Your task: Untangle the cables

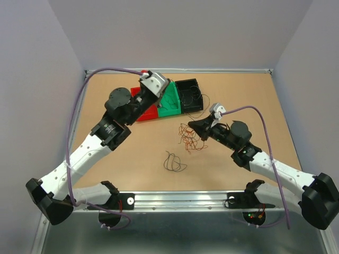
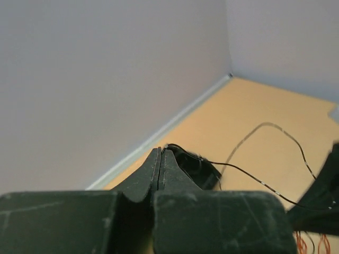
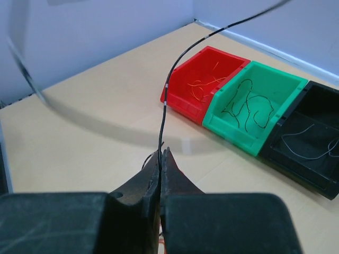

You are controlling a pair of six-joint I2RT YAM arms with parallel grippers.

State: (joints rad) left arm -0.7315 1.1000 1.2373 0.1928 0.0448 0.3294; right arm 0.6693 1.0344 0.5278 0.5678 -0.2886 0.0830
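Where right gripper (image 3: pixel 160 152) pinches, cable (image 3: pixel 164 111) apparently rises upward.

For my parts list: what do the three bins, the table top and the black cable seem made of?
Red bin, green bin, black bin: probably moulded plastic, smooth with slight sheen. Table top: seemingly fibreboard, matt tan, no visible grain. Black cable: likely plastic-coated wire; thin, it keeps its curves.

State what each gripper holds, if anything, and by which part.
The left gripper pinches a thin black cable, seemingly near its end; the right gripper pinches one partway along. Both seem to be the same cable.
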